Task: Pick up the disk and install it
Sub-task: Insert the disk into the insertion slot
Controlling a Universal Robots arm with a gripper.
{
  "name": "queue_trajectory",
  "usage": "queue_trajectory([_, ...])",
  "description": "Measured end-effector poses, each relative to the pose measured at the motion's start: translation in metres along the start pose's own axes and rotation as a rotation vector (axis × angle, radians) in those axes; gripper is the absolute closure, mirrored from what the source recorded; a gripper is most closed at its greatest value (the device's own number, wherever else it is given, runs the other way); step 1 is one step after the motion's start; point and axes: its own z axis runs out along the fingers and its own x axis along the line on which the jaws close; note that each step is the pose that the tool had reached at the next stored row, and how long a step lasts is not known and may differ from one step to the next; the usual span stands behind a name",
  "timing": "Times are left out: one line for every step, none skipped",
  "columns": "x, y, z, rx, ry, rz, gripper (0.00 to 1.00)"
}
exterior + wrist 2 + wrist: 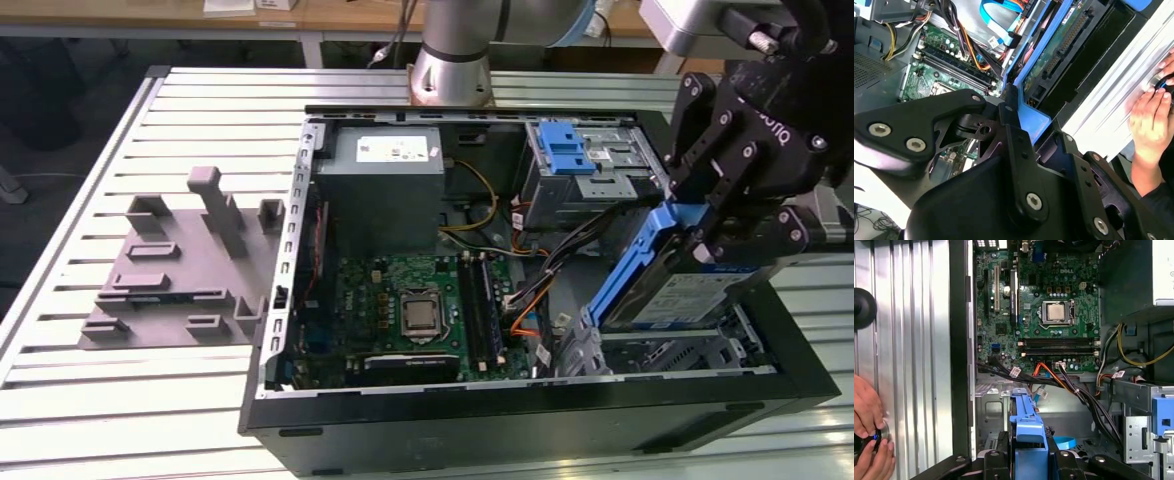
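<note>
Blue-framed flat disk [678, 296] (silver-grey, rectangular) tilted — gripper [710, 236] jaws clamped on its edge.

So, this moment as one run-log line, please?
tool: grips disk | disk: tilted over drive bay, not seated | hand: on table beside computer case

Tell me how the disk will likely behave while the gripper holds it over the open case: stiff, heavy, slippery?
Probably stiff: the disk looks flat though held tilted by one end. Its smooth blue frame might slip in the gripper. Likely dense, since its body looks metallic.
</note>
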Motion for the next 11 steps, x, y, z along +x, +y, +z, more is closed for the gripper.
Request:
queue_trajectory([0.0,0.0,0.0008,0.0,-0.0001,0.0,0.63])
queue_trajectory([0.0,0.0,0.0016,0.0,0.0,0.0,0.63])
queue_trajectory([0.0,0.0,0.0025,0.0,0.0,0.0,0.63])
queue_trajectory([0.0,0.0,0.0034,0.0,-0.0001,0.0,0.63])
queue_trajectory([0.0001,0.0,0.0041,0.0,0.0,0.0,0.63])
queue_trajectory([0.0001,0.0,0.0049,0.0,0.0,0.0,0.63])
queue_trajectory([0.0001,0.0,0.0057,0.0,-0.0001,0.0,0.63])
queue_trajectory([0.0001,0.0,0.0065,0.0,-0.0001,0.0,0.63])
queue_trajectory([0.0001,0.0,0.0072,0.0,0.0,0.0,0.63])
queue_trajectory([0.0001,0.0,0.0079,0.0,0.0,0.0,0.63])
queue_trajectory([0.0001,0.0,0.0087,0.0,-0.0001,0.0,0.63])
